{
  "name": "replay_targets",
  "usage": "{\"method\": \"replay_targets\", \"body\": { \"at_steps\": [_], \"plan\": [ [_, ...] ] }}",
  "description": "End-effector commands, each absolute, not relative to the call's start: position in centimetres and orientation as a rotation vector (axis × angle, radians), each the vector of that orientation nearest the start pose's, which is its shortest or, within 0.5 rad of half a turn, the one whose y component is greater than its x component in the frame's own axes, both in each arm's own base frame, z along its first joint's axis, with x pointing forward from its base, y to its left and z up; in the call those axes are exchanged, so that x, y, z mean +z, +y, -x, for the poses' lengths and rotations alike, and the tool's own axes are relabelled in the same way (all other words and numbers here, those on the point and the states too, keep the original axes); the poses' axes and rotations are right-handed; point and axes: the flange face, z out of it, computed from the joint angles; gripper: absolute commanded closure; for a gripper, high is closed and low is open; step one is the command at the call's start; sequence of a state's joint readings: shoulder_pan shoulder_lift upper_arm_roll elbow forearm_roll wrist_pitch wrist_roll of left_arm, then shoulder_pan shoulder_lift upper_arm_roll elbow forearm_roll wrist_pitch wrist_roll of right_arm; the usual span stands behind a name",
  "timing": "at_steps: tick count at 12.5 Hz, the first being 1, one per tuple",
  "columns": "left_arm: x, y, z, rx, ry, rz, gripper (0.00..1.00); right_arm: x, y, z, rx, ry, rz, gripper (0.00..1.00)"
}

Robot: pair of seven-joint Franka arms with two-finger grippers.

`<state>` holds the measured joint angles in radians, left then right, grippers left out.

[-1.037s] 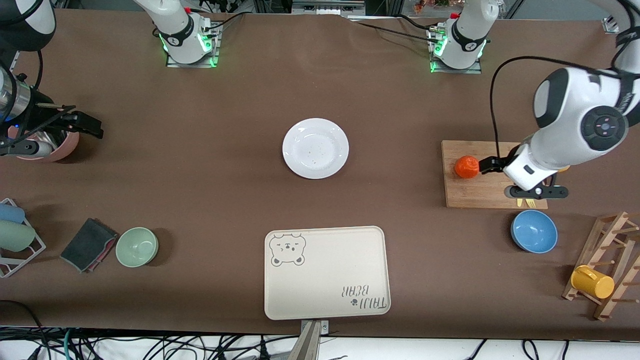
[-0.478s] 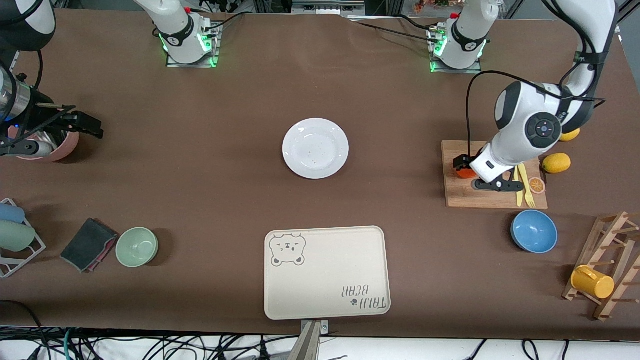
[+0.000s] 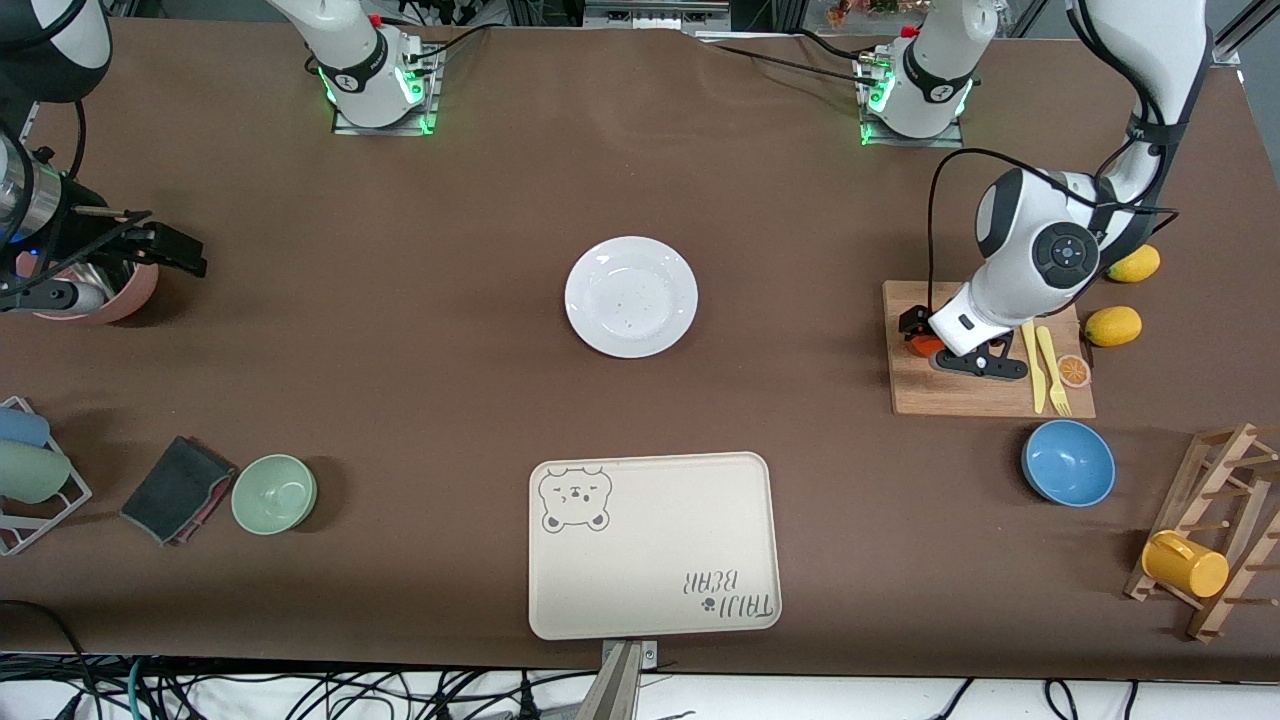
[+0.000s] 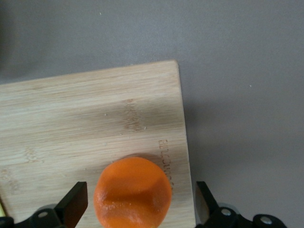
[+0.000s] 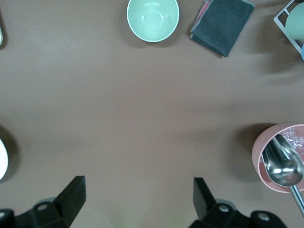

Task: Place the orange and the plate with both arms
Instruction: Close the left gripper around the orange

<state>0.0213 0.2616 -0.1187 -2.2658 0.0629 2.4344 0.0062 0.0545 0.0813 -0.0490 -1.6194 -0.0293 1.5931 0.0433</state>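
Observation:
The orange (image 4: 133, 192) sits on a wooden cutting board (image 4: 71, 123), near the board's end that faces the plate. My left gripper (image 4: 140, 204) is down over it, open, with one finger on each side and a gap at both. In the front view only a sliver of the orange (image 3: 922, 347) shows under the left gripper (image 3: 922, 336). The white plate (image 3: 631, 296) lies bare in the middle of the table. My right gripper (image 5: 137, 199) waits open with nothing between its fingers, over the right arm's end of the table (image 3: 165, 248).
A cream bear tray (image 3: 652, 545) lies nearer the camera than the plate. The board (image 3: 960, 395) also carries yellow cutlery (image 3: 1045, 370) and an orange slice (image 3: 1075, 370). Nearby are two lemons (image 3: 1113, 325), a blue bowl (image 3: 1068, 462) and a mug rack (image 3: 1215, 540). A pink cup (image 5: 280, 156), green bowl (image 3: 274, 493) and cloth (image 3: 177, 488) sit by the right arm.
My left arm has swung in over the board and come down, so its open fingers now straddle the orange instead of standing beside it. The right arm has not moved.

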Motion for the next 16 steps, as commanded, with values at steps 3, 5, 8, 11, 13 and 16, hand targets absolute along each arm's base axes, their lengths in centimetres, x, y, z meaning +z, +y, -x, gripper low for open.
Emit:
{"method": "replay_targets", "body": {
  "at_steps": [3,5,8,11,13,16],
  "plan": [
    [22.5,-4.7,-52.2,0.140,0.379,3.052,0.00,56.1,0.2,-57.5,0.169,0.074,3.155,0.00],
    [21.7,-4.7,-51.8,0.165,0.378,3.052,0.00,56.1,0.2,-57.5,0.169,0.074,3.155,0.00],
    [20.6,-4.3,-51.5,0.205,0.365,3.055,0.01,56.1,0.2,-57.5,0.169,0.074,3.155,0.00],
    [20.2,-4.4,-51.3,0.226,0.370,3.053,0.52,56.1,0.2,-57.5,0.169,0.074,3.155,0.00],
    [20.9,-4.3,-51.6,0.234,0.376,3.049,0.82,56.1,0.2,-57.5,0.169,0.074,3.155,0.00],
    [25.7,-5.2,-53.7,0.252,0.370,3.026,0.82,56.1,0.2,-57.4,0.171,0.076,3.155,0.00]
  ]
}}
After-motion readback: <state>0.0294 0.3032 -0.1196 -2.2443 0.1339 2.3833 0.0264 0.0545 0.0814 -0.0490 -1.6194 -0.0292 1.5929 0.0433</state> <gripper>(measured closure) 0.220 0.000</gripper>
